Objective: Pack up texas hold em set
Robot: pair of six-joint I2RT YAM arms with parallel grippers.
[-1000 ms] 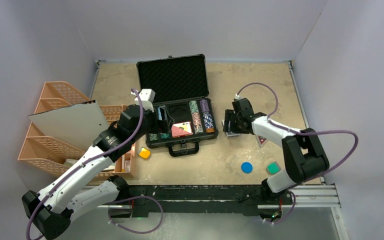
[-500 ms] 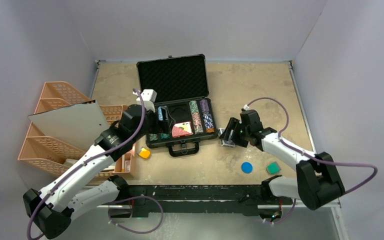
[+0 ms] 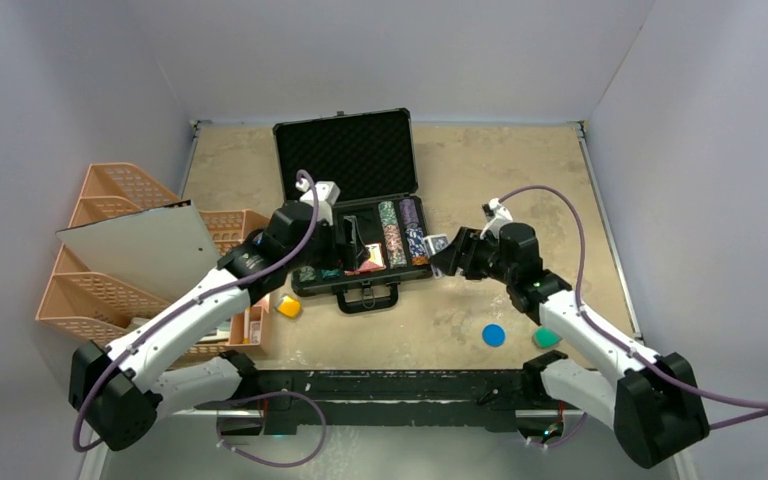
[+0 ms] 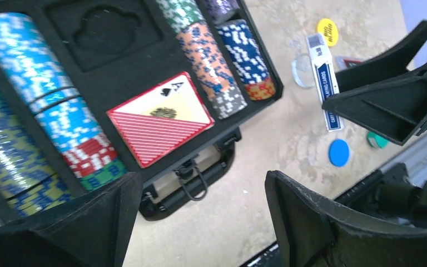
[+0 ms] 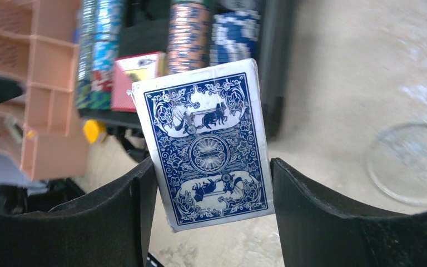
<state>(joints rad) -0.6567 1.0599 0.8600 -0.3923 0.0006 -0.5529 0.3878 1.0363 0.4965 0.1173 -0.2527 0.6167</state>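
The black briefcase point(image 3: 345, 160) lies open with chip stacks point(image 3: 405, 235) and a red card deck point(image 3: 365, 258) in its foam tray; the deck also shows in the left wrist view point(image 4: 161, 117). My right gripper point(image 3: 450, 252) is shut on the blue card deck point(image 5: 205, 144) and holds it upright, off the table, just right of the case's right edge. The deck also shows in the left wrist view point(image 4: 322, 78). My left gripper point(image 4: 200, 181) is open and empty, hovering over the case's front edge near the handle point(image 4: 192, 181).
A blue button point(image 3: 494, 335) and a green block point(image 3: 546, 337) lie on the table front right. A yellow block point(image 3: 289, 306) lies left of the handle. A yellow button point(image 4: 327, 30) and a clear disc point(image 5: 408, 164) lie right of the case. Orange trays point(image 3: 110, 250) stand left.
My right gripper has lifted the blue deck off the table and swung it left toward the case. My left gripper has moved right over the case's tray.
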